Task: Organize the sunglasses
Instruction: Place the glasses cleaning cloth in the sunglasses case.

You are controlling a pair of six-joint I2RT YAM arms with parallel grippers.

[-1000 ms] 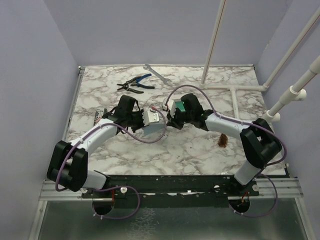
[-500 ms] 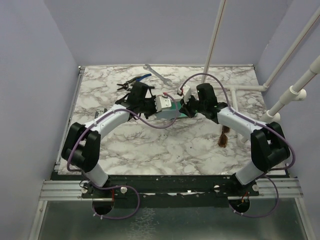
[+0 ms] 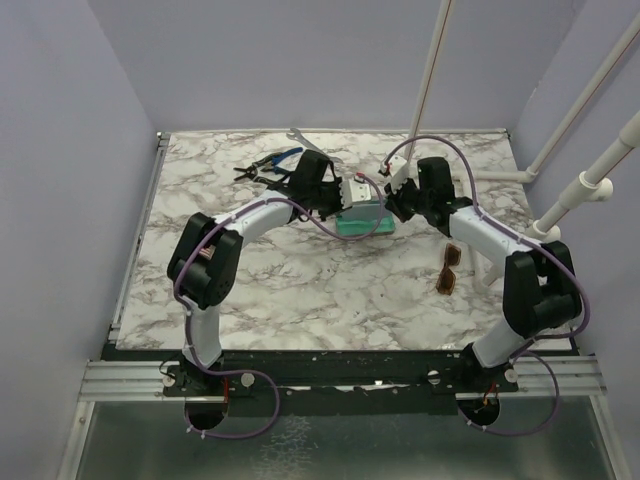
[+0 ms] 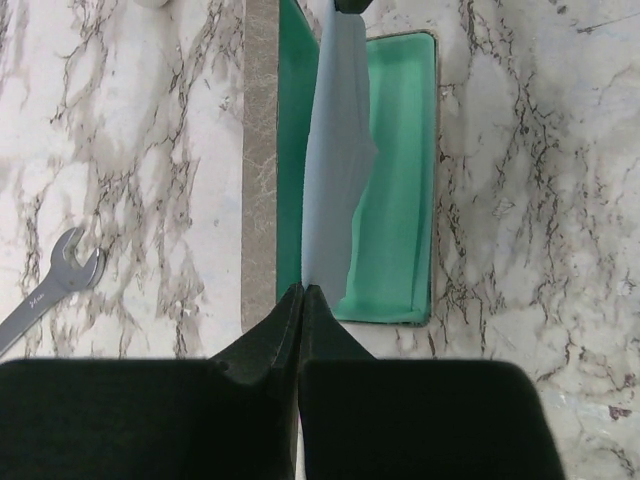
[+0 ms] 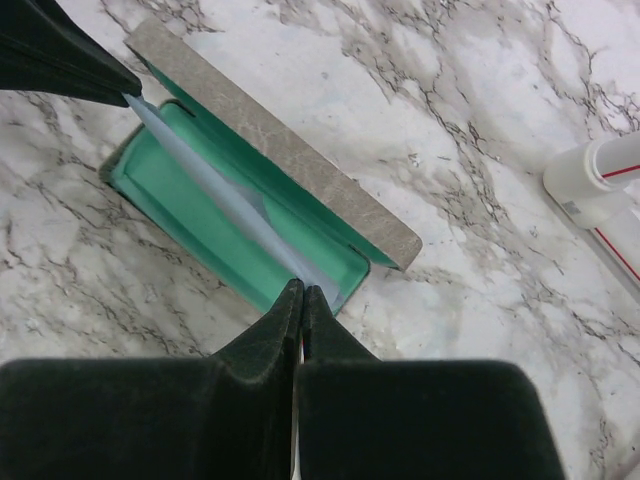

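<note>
Sunglasses are lying on the tabletop, right of the open case. The left end effector and right end effector are each pinching the light blue cloth above it.

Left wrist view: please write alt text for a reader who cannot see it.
The left claw, shut, pinches one end of a light blue cloth stretched above an open grey case with green lining. A wrench lies at the left on the marble table.
</note>
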